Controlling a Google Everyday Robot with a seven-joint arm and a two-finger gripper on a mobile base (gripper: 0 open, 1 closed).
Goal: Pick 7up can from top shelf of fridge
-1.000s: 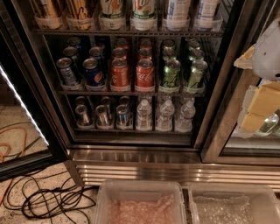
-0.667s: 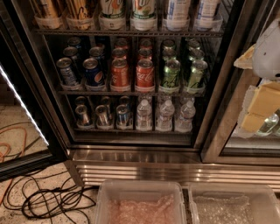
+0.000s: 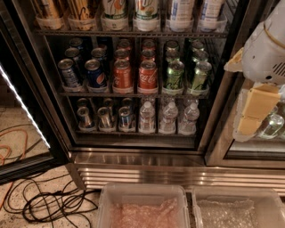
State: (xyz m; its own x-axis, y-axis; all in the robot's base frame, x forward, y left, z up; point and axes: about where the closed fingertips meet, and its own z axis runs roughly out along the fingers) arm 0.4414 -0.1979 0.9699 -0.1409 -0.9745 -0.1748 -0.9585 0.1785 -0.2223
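Plastic bins [image 3: 142, 196] nearest. Pincer [image 3: 250, 113] at right, outside fridge [image 3: 133, 165], level with lower racks; wide open. 7up can [image 3: 146, 9] untouched on top shelf [image 3: 89, 33]. Reach, grasp, pull-out all pending.

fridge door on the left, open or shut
Open: the door stands out to the left, lit strip showing, shelves uncovered. The gripper hangs at right, outside the fridge.

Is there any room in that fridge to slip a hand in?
Only the dark gap between the top shelf and the soda cans below it, and the fridge floor beneath the bottom rack. Racks are packed side to side. The gripper hangs outside, right.
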